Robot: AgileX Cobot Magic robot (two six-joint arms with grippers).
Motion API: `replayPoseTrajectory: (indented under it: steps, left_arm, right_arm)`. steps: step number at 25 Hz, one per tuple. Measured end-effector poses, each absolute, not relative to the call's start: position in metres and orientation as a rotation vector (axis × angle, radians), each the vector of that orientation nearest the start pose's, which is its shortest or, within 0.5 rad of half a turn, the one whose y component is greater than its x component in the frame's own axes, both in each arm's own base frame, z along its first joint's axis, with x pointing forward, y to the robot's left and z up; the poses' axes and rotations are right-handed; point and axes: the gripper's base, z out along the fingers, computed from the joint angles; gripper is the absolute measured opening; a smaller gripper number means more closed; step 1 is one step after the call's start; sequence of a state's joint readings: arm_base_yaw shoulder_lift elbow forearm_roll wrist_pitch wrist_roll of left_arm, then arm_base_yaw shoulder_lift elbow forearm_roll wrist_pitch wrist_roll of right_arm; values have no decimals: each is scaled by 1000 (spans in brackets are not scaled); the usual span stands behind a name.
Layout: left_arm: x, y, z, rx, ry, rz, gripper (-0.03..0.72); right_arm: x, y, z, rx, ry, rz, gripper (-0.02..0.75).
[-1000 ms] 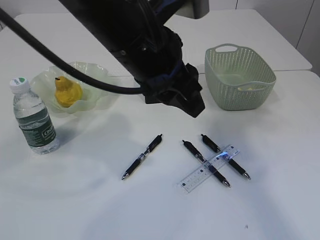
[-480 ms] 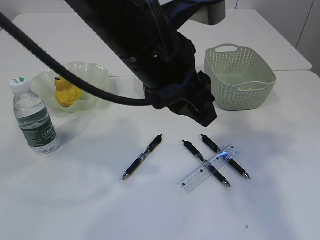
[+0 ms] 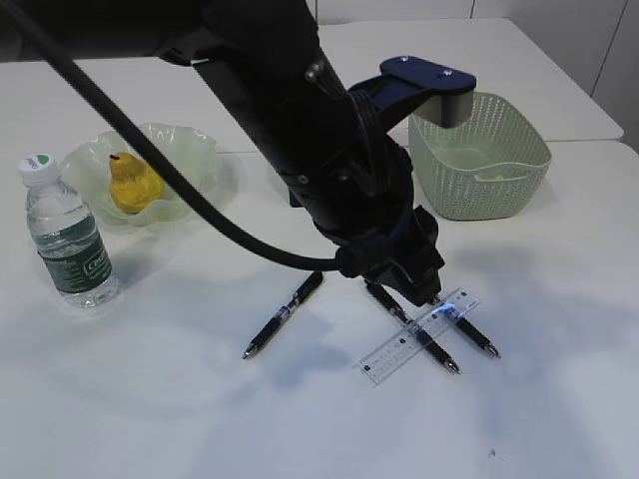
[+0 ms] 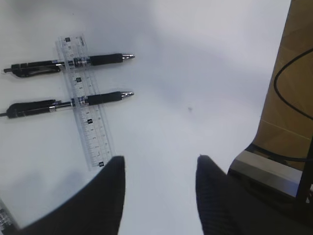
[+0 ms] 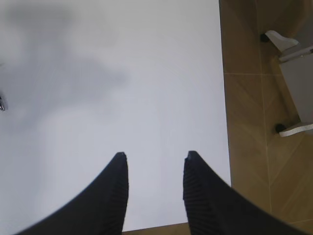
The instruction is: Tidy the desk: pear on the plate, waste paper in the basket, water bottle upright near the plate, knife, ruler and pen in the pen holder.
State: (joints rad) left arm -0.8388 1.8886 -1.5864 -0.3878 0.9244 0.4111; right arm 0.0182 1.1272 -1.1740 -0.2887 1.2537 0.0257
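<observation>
The left pincer (image 4: 159, 169) hangs well above the bench (image 3: 200, 419), jaws parted with nothing between them. In the left wrist view the clear ruler (image 4: 84, 100) lies just ahead of the left jaw, its long axis running away from the pincer. It lies across two black pens, the nearer pen (image 4: 68, 102) and the farther pen (image 4: 63, 64), which lie crosswise to it with metal tips pointing to the pincer's right. In the exterior view a third pen (image 3: 285, 313) lies apart from the pincer on its far-left side, slanted, with its tip toward the bench's near edge.

A second ago the left arm was higher and nearer the plate (image 3: 190, 160); it has since swung down and across, now covering the upper ends of the two pens. Pens and ruler have not moved.

The pear (image 3: 133, 185) sits on the plate, the water bottle (image 3: 68, 239) stands upright beside it, and the basket (image 3: 489, 170) stands behind the arm. The bottle's label print is too small to read.

The right pincer (image 5: 154, 171) is released too, above bare bench by its edge.
</observation>
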Motion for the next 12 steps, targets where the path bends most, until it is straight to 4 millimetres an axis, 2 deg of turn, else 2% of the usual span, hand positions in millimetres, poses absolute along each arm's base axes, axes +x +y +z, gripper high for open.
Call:
replayPoseTrajectory:
  steps: [3, 7, 12]
  left_arm:
    - [258, -328, 263, 1410, 2357, -609, 351]
    - [261, -330, 263, 1389, 2337, -609, 356]
    - [263, -332, 260, 1366, 2328, -608, 365]
  right_arm:
    - [194, -21, 363, -17, 2685, -384, 314]
    - [191, -21, 357, -12, 2703, -384, 314]
    - [186, -18, 337, -4, 2771, -338, 314]
